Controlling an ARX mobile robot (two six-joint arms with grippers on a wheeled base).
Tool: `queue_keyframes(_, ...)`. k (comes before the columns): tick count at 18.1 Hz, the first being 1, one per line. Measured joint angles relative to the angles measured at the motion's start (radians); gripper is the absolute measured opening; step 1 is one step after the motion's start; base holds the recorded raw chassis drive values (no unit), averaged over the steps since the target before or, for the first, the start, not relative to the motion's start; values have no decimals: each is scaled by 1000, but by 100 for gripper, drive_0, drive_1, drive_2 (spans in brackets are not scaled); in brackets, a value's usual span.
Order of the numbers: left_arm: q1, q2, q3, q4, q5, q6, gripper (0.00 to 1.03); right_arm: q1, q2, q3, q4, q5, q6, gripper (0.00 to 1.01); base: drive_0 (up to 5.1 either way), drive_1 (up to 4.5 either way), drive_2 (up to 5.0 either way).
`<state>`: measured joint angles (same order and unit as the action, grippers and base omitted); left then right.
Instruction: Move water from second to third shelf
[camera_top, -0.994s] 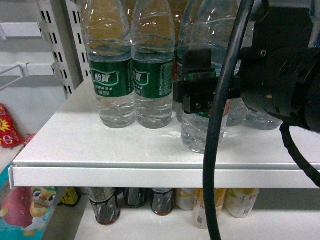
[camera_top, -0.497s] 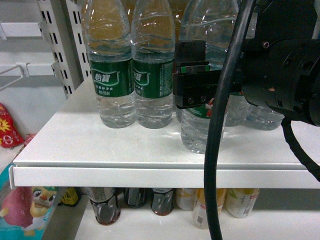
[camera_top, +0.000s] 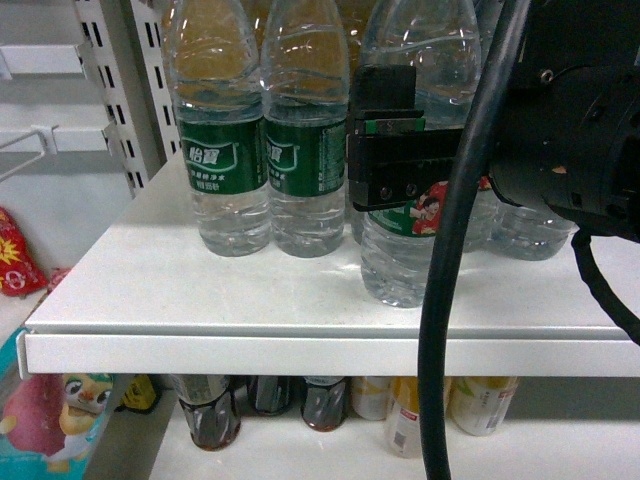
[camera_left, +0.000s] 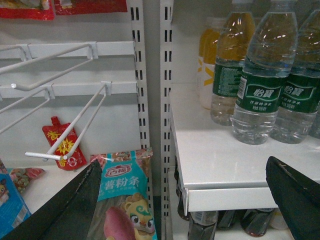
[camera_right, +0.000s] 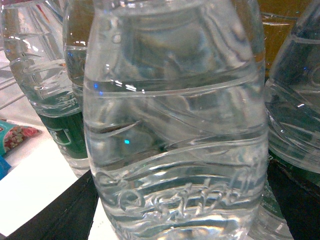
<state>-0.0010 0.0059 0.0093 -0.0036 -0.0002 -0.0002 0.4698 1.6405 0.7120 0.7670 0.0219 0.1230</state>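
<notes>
Ribbed clear water (camera_top: 415, 60), black right gripper (camera_top: 400, 170) open around it, smooth white shelf (camera_top: 200, 290)

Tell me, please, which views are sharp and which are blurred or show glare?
Head view: the two green-labelled bottles are fairly sharp; the cable is a soft dark band up close. Right wrist view: the water bottle fills the frame with highlights. Left wrist view: evenly lit and clear.

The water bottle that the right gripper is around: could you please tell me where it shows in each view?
Head: water bottle right of centre, at the front of the shelf, right gripper around its label.
Left wrist: I cannot tell which bottle it is.
Right wrist: fills the centre.
Shared landmark: the white shelf.
</notes>
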Motion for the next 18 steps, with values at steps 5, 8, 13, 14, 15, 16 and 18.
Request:
queue_keyframes(5, 0, 0, 0, 0, 0, 0, 98, -18, -57, -52, -13, -42, 0, 98, 0, 0, 0)
queue_keyframes(8, 0, 0, 0, 0, 0, 0, 98, -28, -114, -87, -26, -67, -1, 98, 0, 0, 0)
queue_keyframes(13, 0, 0, 0, 0, 0, 0, 98, -52, -264, -176, -77, -90, -12, 98, 0, 0, 0)
queue_keyframes(14, 0, 0, 0, 0, 0, 0, 98, -60, -309, -203, -93, -94, -13, 98, 0, 0, 0)
queue_keyframes(15, 0, 0, 0, 0, 0, 0, 98, -64, -349, -223, -111, -98, -15, 98, 0, 0, 0)
queue_keyframes(16, 0, 0, 0, 0, 0, 0, 98, -66, -362, -230, -117, -99, -15, 98, 0, 0, 0)
queue_keyframes(18, 0, 0, 0, 0, 0, 0, 98, -73, -436, -262, -147, -99, -14, 98, 0, 0, 0)
